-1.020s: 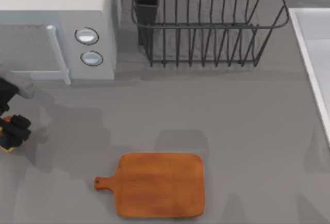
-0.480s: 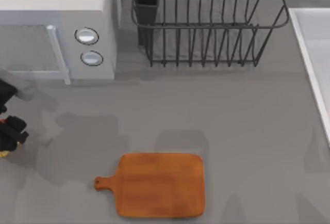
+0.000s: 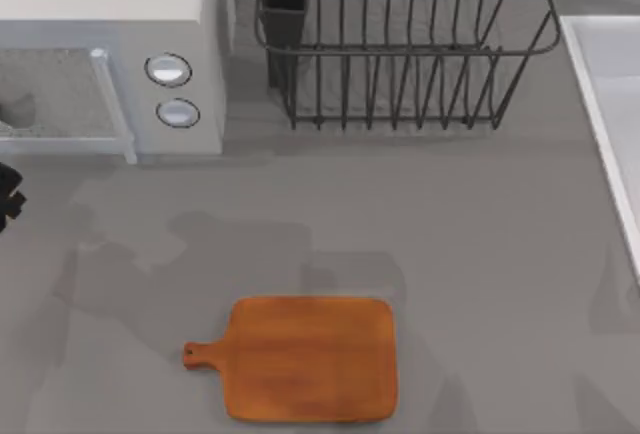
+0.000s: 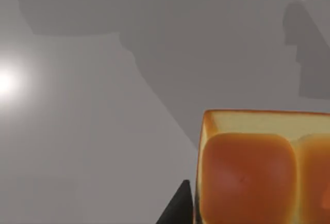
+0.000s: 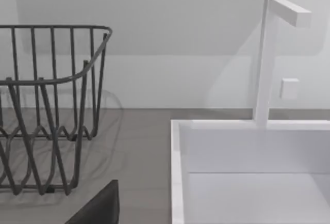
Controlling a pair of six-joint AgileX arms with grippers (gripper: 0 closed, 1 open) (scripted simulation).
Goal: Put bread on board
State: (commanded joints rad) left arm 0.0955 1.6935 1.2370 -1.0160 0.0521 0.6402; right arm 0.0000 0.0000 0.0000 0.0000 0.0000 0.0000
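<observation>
L hand (image 3: pixel 6 199) now mostly off-frame

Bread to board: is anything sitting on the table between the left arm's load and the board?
Nothing visible does. The bread is at the left gripper, at the table's far left edge; bare grey table runs from there to the board, whose top carries nothing.
</observation>
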